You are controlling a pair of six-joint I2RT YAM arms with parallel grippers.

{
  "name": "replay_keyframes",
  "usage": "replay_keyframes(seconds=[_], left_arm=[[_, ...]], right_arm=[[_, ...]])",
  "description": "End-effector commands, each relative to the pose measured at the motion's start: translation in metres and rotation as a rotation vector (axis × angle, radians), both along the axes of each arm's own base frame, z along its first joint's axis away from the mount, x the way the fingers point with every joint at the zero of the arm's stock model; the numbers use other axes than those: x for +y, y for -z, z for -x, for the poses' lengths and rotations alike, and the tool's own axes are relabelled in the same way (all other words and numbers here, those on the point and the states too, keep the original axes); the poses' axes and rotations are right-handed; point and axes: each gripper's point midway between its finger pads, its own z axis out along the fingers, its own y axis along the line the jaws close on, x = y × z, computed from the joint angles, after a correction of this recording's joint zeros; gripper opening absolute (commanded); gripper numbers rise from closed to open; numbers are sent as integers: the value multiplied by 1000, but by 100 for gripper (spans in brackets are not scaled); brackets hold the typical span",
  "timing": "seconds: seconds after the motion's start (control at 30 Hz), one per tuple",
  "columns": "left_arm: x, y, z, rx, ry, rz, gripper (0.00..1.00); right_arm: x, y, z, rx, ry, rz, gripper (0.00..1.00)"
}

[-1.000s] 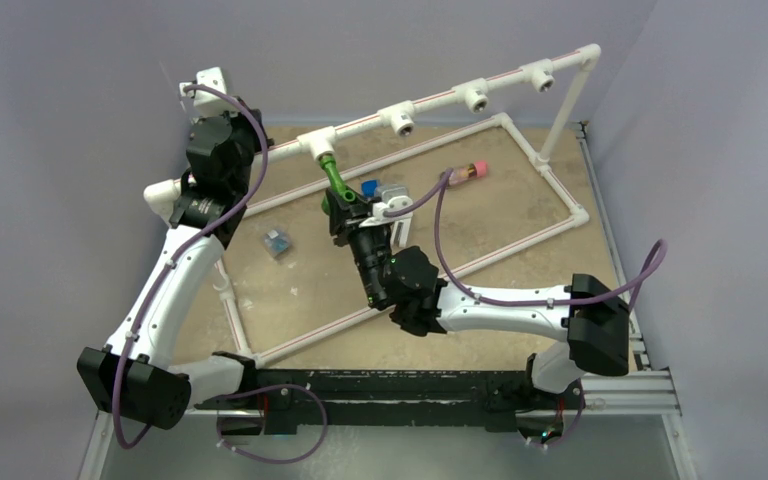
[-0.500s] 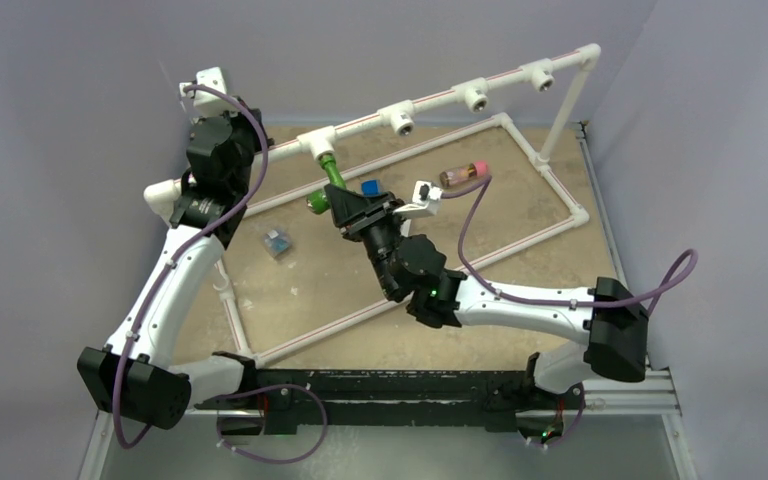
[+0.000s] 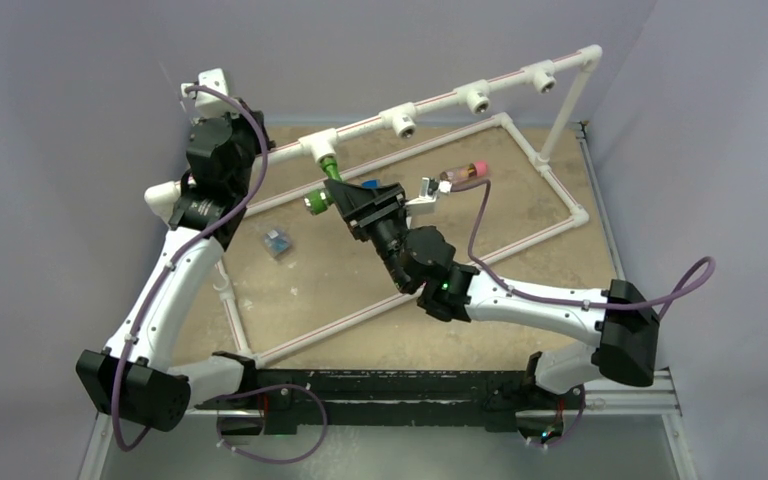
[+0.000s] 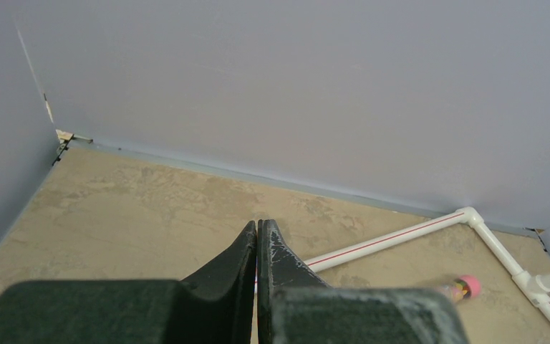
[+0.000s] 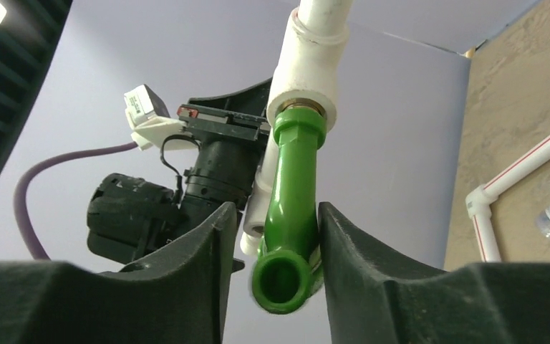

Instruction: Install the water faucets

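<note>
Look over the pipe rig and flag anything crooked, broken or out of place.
Nothing looks broken or spilled. The green faucet sits seated in its white fitting, the right gripper loose around it. Only oddments: a pink-capped piece and a small bluish piece lie loose on the table.

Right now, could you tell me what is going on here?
The right gripper straddles the green faucet, whose stem sits in a tee of the raised pipe. Its jaws stand slightly apart, with a gap on one side. The left gripper is shut and empty, off to the left. The other four tees are bare.
</note>
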Motion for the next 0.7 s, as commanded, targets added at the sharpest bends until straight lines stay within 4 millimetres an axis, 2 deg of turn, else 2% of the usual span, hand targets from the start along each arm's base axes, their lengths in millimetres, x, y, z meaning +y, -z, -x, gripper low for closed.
replay_keyframes(seconds=[0.0, 0.17, 0.4, 0.67], left_arm=[[-3, 112, 15, 367, 27, -75, 0], [-2, 111, 15, 369, 23, -78, 0], [1, 112, 14, 372, 9, -81, 0], [3, 111, 13, 372, 5, -82, 0]], right_arm=[[-14, -32, 10, -14, -55, -126, 51], [-21, -20, 14, -12, -60, -74, 63], [-34, -8, 19, -37, -46, 37, 69], [-70, -18, 21, -224, 67, 339, 70]])
